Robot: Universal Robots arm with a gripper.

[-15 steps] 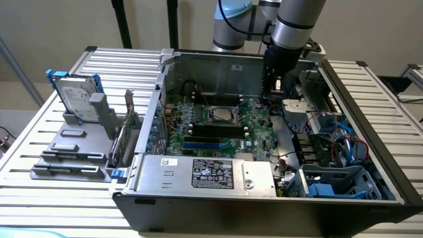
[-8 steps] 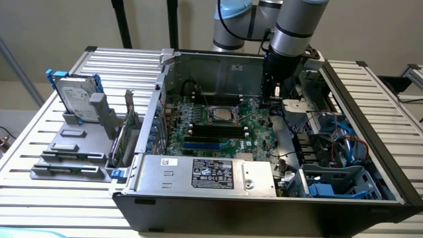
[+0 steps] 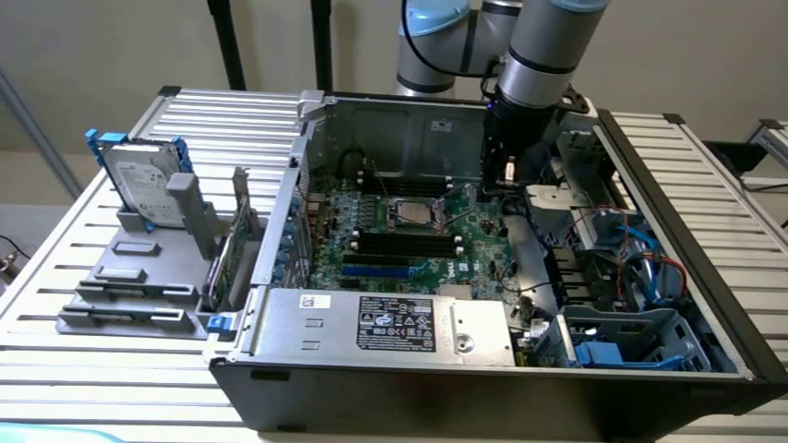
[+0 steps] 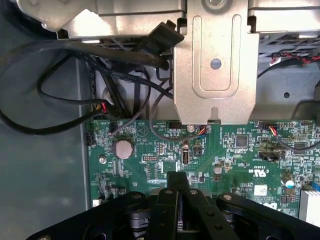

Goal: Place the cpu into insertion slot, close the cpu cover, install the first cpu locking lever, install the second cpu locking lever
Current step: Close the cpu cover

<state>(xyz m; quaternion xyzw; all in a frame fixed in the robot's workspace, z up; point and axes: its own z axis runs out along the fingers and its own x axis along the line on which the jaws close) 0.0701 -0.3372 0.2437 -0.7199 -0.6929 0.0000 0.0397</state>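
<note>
A: Where's the end effector [image 3: 508, 187]?
B: Inside the open PC case [image 3: 493, 392], over the far part of the motherboard [image 3: 369, 226], toward the exterior view's right. The arm [image 3: 542, 46] stands near vertical above it.

A: Fingers?
B: In the wrist view the fingers [image 4: 169, 200] are pressed together, tips meeting over the green board. I can see nothing between them.

A: Touching the board?
B: Can't tell. The same shot has a coin cell [image 4: 123, 148] on the board, a silver bracket [image 4: 215, 65] and black cables [image 4: 50, 125] looping beside the bracket.

A: Insertion slot?
B: The insertion slot [image 3: 412, 210] is mid-board, a pale grey square with a darker rim. It's to the exterior view's left of the end effector and apart from it. The black memory slots [image 3: 397, 245] lie just nearer than it.

A: And the cpu?
B: It's the pale grey square in the slot. Can't tell whether it's fully seated.

A: Rest of the scene?
B: A grey labelled power supply [image 3: 382, 323] lies along the near edge of the case. The case sits on a slatted metal tabletop [image 3: 74, 369]. On the exterior view's left, a hard drive [image 3: 138, 180] in a blue carrier stands upright on a grey holder [image 3: 136, 277], well apart from the end effector.
</note>
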